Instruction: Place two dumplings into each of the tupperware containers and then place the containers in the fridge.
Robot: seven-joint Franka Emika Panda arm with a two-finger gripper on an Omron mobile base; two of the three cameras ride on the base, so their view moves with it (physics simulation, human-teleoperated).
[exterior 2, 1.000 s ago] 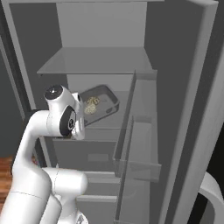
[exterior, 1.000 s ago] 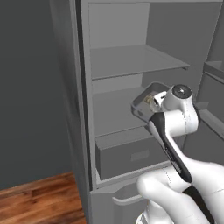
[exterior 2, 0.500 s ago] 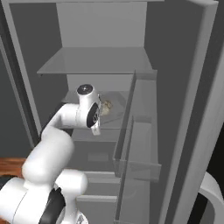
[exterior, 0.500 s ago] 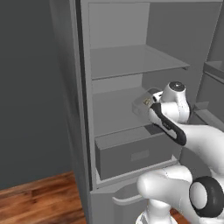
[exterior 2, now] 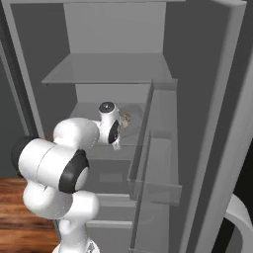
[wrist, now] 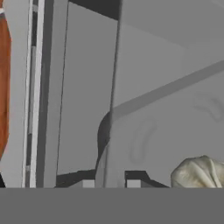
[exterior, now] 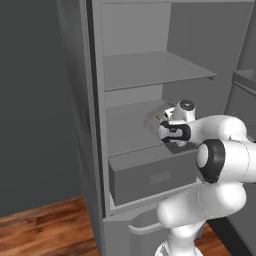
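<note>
You had the arm folded low, wrist reaching into the fridge (exterior: 150, 75), pincer (wrist: 109, 183) clamped on the tupperware container's (exterior: 159, 118) rim above the middle shelf (exterior: 125, 130), a dumpling (wrist: 199, 173) inside.

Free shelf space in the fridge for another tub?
Upper shelf of the fridge is bare wall to wall. Middle shelf: left part free; the right is crowded by the container with dumplings and the gripper.
</note>
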